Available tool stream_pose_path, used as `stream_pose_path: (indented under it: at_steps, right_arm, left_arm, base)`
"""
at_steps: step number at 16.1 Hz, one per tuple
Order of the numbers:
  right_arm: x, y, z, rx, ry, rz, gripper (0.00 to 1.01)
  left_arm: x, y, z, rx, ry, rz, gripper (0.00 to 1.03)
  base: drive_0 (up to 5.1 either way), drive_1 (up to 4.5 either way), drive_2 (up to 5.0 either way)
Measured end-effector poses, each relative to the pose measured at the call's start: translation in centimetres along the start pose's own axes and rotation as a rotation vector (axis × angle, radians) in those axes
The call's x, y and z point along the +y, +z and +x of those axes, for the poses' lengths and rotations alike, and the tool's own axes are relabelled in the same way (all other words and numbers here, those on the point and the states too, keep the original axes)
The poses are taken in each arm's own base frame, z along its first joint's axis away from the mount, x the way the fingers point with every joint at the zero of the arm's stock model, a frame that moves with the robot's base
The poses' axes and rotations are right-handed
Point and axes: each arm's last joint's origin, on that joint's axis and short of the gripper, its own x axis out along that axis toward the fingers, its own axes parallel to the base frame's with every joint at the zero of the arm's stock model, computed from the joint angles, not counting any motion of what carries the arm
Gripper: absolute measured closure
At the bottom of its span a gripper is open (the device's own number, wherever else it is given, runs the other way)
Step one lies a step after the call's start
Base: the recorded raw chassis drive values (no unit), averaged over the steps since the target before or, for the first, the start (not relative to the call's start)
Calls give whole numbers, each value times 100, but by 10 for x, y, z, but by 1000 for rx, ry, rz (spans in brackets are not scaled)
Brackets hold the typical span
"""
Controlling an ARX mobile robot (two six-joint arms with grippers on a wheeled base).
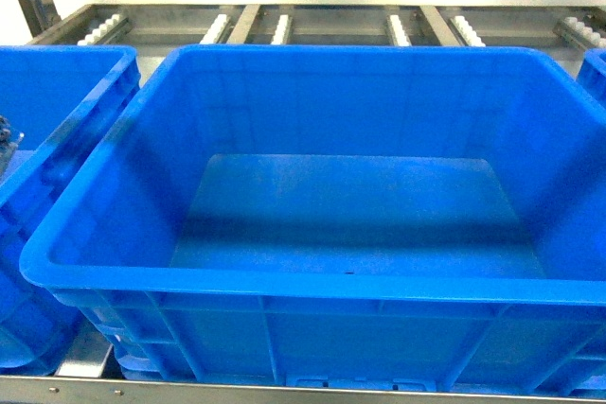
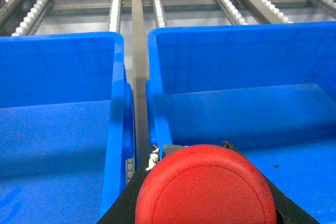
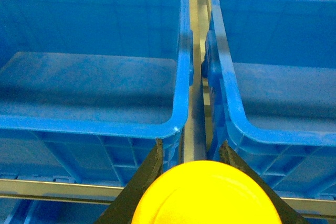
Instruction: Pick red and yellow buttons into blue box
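Blue box: large deep blue plastic crate (image 1: 312, 281) with sloping walls and a thick rolled rim fills the middle of the head view; its floor is bare.
Neighbouring crates: a second blue crate (image 1: 57, 139) stands just beside it on the left, a third blue crate (image 1: 597, 68) shows only a corner on the right; narrow gaps part them.
Support: metal roller rack (image 1: 331, 26) with white rollers carries the crates.
Red button: round red mushroom cap (image 2: 205, 190) fills the bottom of the left wrist view, over the near left part of the right-hand crate there.
Left hand (image 2: 205, 182): closed around the red button, black fingers (image 2: 123, 205) showing at both sides of the cap.
Yellow button: round yellow cap (image 3: 205, 195) at the bottom of the right wrist view, in front of the gap between two crates.
Right hand (image 3: 202, 182): clamped on the yellow button, dark fingers (image 3: 144, 177) flanking the cap.
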Motion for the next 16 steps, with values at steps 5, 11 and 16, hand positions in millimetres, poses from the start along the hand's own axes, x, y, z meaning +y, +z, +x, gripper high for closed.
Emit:
stream_pose_path:
  at_steps: [5,11,16]
  right_arm:
    - [0,1,0,-7,3,0,73]
    - [12,29,27,-59,98,-32,73]
    - [30,58,98,-61,198,-72,73]
  left_arm:
    - [1,0,0,-2,7,-1,74]
    - [1,0,0,-2,6,-1,74]
    - [1,0,0,-2,6,-1,74]
  base:
    - [0,0,0]
    - [0,0,0]
    - [0,0,0]
